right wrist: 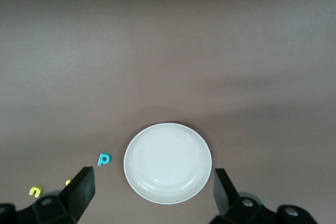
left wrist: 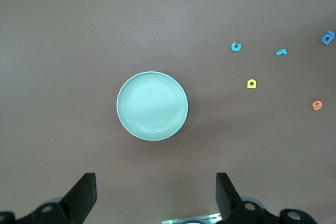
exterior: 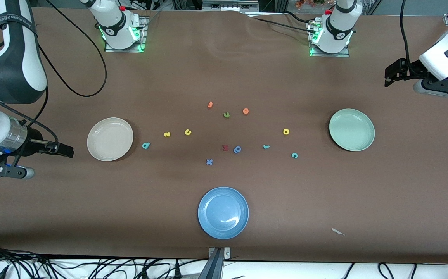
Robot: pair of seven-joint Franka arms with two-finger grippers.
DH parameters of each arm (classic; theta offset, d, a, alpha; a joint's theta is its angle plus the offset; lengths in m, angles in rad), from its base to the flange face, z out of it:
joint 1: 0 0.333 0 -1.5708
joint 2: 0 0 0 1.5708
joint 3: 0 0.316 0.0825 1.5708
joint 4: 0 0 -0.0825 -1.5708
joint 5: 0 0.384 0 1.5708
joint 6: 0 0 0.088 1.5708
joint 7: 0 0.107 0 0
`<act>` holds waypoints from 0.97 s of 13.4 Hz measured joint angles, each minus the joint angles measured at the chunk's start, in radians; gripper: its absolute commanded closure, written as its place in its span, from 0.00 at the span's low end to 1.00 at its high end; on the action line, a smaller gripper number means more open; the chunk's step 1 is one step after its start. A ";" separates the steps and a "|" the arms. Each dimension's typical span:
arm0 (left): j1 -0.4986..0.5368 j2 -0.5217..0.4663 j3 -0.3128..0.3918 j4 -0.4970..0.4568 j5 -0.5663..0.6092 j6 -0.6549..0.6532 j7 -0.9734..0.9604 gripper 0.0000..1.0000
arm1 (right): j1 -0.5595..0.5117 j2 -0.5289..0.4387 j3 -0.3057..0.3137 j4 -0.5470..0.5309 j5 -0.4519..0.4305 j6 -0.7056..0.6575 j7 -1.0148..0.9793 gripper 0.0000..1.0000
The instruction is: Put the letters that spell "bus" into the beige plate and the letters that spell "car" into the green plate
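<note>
Yellow "s" [right wrist: 68, 182] half hidden by right end effector [right wrist: 152, 195].

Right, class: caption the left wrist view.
Open left end effector over the empty green plate; teal c, r, yellow a beside it.

A robotics lab: bolted arm bases [exterior: 122, 29], loose cables [exterior: 72, 267].

Both your plates have nothing in them: the beige plate [exterior: 110, 139] sits toward the right arm's end of the table, the green plate [exterior: 352, 129] toward the left arm's. Teal b [exterior: 146, 145], yellow s [exterior: 166, 134] and yellow u [exterior: 187, 132] lie just beside the beige one. Yellow a [exterior: 286, 131], teal r [exterior: 266, 146] and teal c [exterior: 294, 155] lie near the green. The blue plate [exterior: 223, 212] sits nearest the camera.
</note>
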 measured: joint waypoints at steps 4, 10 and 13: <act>0.000 0.000 0.000 0.000 0.000 0.000 0.000 0.00 | 0.000 0.000 0.000 0.000 0.000 0.000 0.000 0.00; 0.006 0.000 0.001 0.000 0.000 0.000 -0.001 0.00 | 0.000 0.000 0.000 0.000 0.000 0.000 0.001 0.00; 0.025 0.002 0.002 0.000 0.000 0.000 -0.003 0.00 | 0.000 0.000 0.000 0.000 0.000 0.000 0.001 0.00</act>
